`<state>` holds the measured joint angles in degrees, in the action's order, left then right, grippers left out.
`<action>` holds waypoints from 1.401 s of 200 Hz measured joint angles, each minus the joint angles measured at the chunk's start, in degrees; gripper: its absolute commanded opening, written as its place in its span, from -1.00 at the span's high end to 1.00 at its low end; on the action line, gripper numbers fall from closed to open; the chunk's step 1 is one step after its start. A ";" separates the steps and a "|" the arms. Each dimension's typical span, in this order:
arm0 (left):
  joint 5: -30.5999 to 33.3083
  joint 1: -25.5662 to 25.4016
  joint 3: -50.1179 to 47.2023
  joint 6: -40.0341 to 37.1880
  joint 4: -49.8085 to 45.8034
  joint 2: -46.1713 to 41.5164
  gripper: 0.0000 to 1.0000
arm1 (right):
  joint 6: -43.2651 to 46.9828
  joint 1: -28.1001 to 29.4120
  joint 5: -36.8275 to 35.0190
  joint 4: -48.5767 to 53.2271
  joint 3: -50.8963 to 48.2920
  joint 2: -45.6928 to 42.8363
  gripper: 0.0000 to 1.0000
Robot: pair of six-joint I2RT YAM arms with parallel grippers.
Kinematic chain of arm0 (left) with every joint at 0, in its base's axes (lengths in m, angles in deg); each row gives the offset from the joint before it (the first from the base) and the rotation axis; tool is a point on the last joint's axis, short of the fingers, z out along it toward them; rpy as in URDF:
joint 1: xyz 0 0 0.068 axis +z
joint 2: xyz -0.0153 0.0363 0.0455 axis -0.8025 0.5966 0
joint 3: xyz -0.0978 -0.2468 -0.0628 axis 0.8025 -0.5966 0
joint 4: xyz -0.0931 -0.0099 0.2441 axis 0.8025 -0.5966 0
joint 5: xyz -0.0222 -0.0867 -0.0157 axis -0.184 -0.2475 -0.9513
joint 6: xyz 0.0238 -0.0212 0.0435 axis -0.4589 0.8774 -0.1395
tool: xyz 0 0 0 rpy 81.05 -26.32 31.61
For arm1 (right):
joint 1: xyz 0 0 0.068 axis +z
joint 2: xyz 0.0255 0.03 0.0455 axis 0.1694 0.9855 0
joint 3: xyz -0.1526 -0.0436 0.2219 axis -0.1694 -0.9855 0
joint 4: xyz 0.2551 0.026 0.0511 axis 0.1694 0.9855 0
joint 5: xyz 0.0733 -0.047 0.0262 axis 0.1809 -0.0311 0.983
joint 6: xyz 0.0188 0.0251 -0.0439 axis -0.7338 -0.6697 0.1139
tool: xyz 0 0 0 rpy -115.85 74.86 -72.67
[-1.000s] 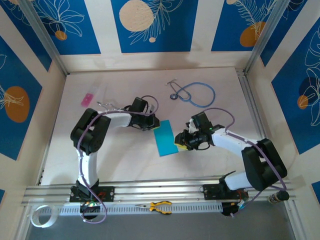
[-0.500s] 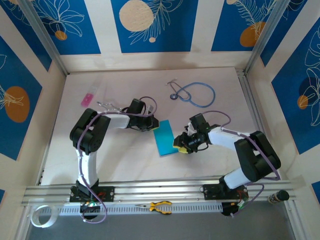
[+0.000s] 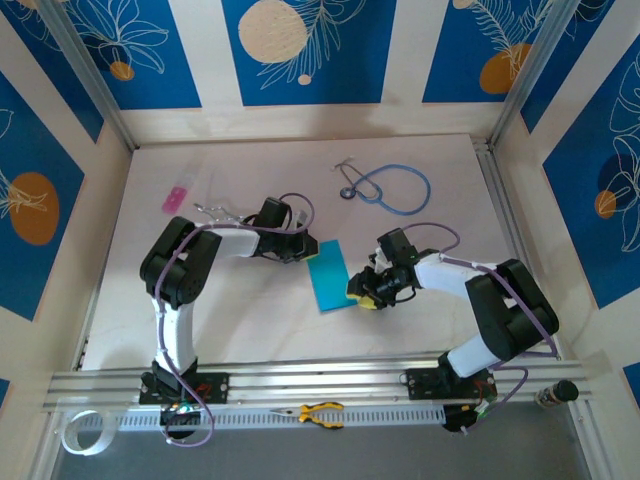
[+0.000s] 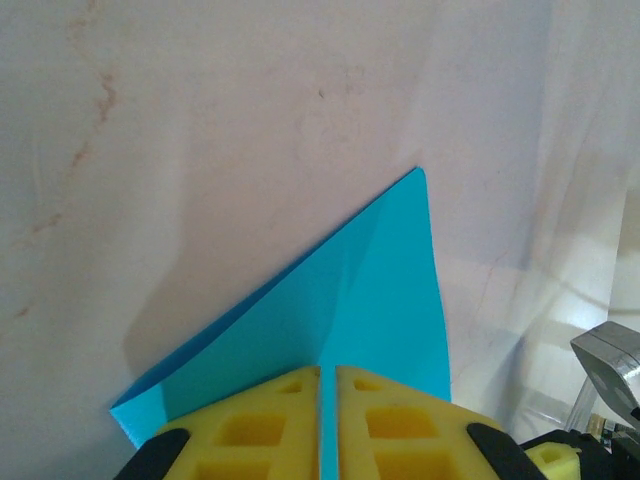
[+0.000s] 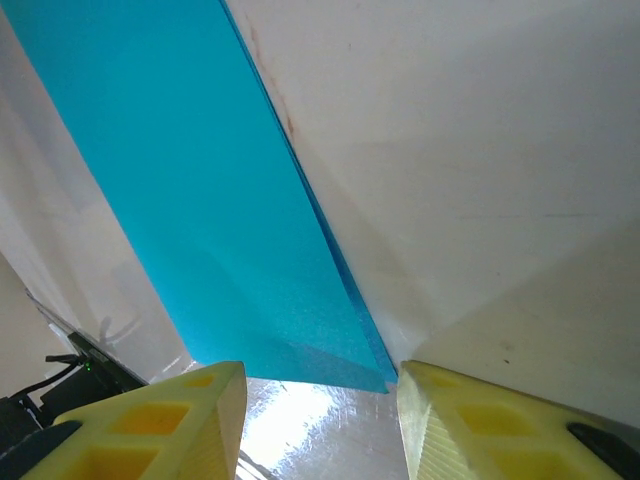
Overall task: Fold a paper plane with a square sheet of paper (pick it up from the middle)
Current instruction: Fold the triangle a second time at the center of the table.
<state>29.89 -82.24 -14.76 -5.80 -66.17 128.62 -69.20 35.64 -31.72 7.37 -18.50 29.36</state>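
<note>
Left hand [image 3: 305, 250] pinched closed on the far edge of the folded cyan paper sheet [image 3: 328, 275]; the sheet fans out ahead of its yellow pads [image 4: 250, 430]. Right hand [image 3: 365, 290] stands parted, the sheet's near corner in the gap. Sheet lies on the desk [image 3: 250, 320] between both hands.

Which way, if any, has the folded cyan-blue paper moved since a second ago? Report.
No. The folded cyan-blue paper keeps its spot below-left of the blue-tubed stethoscope.
</note>
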 measured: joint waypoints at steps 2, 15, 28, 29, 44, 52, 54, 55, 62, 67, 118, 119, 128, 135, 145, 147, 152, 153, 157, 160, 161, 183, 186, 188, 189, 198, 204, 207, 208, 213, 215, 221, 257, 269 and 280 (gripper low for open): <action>-0.02 0.00 0.00 0.00 0.04 0.02 0.73 | 0.02 0.00 0.00 0.00 0.00 0.00 0.09; -0.22 0.00 0.00 0.00 0.13 0.09 0.73 | 0.13 0.00 -0.02 0.00 0.00 -0.02 0.09; -0.28 0.04 0.00 0.02 0.15 0.11 0.73 | 0.15 0.02 0.00 -0.04 0.00 -0.02 0.12; -0.28 0.04 0.00 0.00 0.15 0.11 0.73 | 0.15 0.02 0.02 -0.07 0.00 -0.02 0.12; -0.44 0.07 0.00 0.00 0.20 0.13 0.74 | 0.15 0.04 0.11 -0.35 0.00 -0.02 0.19; -0.57 0.09 0.00 0.00 0.26 0.17 0.74 | 0.13 0.04 0.09 -0.76 0.00 -0.02 0.21; -0.68 0.11 0.00 0.00 0.28 0.22 0.74 | 0.04 0.04 0.11 -0.90 0.00 -0.02 0.22; -0.68 0.11 0.00 0.00 0.31 0.22 0.74 | 0.07 0.04 0.09 -0.90 0.00 -0.02 0.22; -0.90 0.15 0.00 0.00 0.42 0.31 0.73 | 0.00 0.04 0.24 -1.62 -0.04 -0.02 0.23; -1.14 0.15 0.02 -0.02 0.55 0.39 0.73 | -0.09 0.02 0.46 -2.25 -0.09 -0.02 0.23; -3.76 0.15 1.40 -0.94 1.33 1.88 0.73 | -1.18 -0.83 3.96 -8.39 -1.25 -0.09 0.23; -3.80 0.15 1.44 -0.98 1.33 1.92 0.73 | -1.20 -0.85 4.02 -8.46 -1.27 -0.09 0.23; -4.33 0.15 2.08 -1.49 1.14 2.38 0.73 | -1.27 -1.27 4.57 -9.40 -1.36 -0.11 0.22; -4.52 0.15 2.56 -1.81 0.90 2.67 0.73 | -1.38 -1.60 5.01 -9.99 -1.46 -0.11 0.23; -4.76 0.15 3.37 -2.56 0.24 3.13 0.73 | -1.38 -1.99 5.70 -10.69 -1.53 -0.11 0.22; -4.83 0.15 3.54 -2.67 0.15 3.19 0.73 | -1.36 -2.03 5.84 -10.82 -1.55 -0.11 0.23; -4.94 0.15 3.91 -2.95 -0.09 3.43 0.73 | -1.33 -2.14 6.05 -11.10 -1.55 -0.11 0.23; -4.96 0.15 3.96 -2.95 -0.13 3.43 0.73 | -1.38 -2.19 6.12 -11.23 -1.53 -0.11 0.23; -5.09 0.15 4.20 -3.08 -0.20 3.58 0.73 | -1.36 -2.29 6.29 -11.43 -1.55 -0.11 0.23; -5.14 0.15 4.33 -3.17 -0.24 3.67 0.73 | -1.36 -2.32 6.43 -11.63 -1.55 -0.11 0.23; -5.14 0.15 4.37 -3.26 -0.28 3.69 0.73 | -1.36 -2.32 6.47 -11.65 -1.55 -0.11 0.22; -5.38 0.15 4.94 -3.93 -1.01 3.96 0.73 | -1.33 -2.36 7.10 -12.35 -1.55 -0.09 0.23; -5.40 0.15 4.98 -3.93 -1.09 3.98 0.73 | -1.33 -2.34 7.15 -12.44 -1.55 -0.09 0.22; -5.40 0.15 5.01 -3.98 -1.11 4.00 0.73 | -1.33 -2.34 7.15 -12.46 -1.53 -0.09 0.23; -5.40 0.15 5.03 -3.98 -1.11 4.02 0.73 | -1.33 -2.34 7.15 -12.48 -1.53 -0.09 0.23; -5.51 0.15 5.16 -4.11 -1.25 4.07 0.73 | -1.33 -2.34 7.19 -12.70 -1.55 -0.07 0.23; -5.57 0.15 5.18 -4.13 -1.25 4.13 0.73 | -1.33 -2.34 7.21 -12.81 -1.55 -0.07 0.23; -5.57 0.15 5.18 -4.15 -1.25 4.13 0.73 | -1.33 -2.34 7.21 -12.90 -1.55 -0.07 0.23; -5.60 0.15 5.18 -4.13 -1.25 4.15 0.73 | -1.33 -2.34 7.21 -12.94 -1.53 -0.07 0.23; -5.62 0.15 5.20 -4.15 -1.25 4.15 0.73 | -1.36 -2.34 7.19 -13.11 -1.55 -0.07 0.22; -5.62 0.15 5.20 -4.15 -1.25 4.15 0.73 | -1.33 -2.34 7.19 -13.18 -1.55 -0.04 0.23; -5.64 0.15 5.29 -4.15 -1.31 4.17 0.73 | -1.36 -2.34 7.17 -13.42 -1.55 -0.02 0.23; -5.77 0.15 5.55 -4.52 -1.64 4.26 0.73 | -1.38 -1.90 5.57 -16.48 -2.51 0.22 0.24; -5.77 0.15 5.55 -4.55 -1.66 4.26 0.73 | -1.40 -1.31 4.61 -18.03 -3.61 0.20 0.23; -5.79 0.15 5.55 -4.55 -1.66 4.28 0.73 | -1.42 -0.50 3.45 -19.19 -4.74 0.02 0.24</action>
<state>24.10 -82.08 -9.21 -10.35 -67.83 132.90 -70.62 35.14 -28.26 -11.82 -23.24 29.38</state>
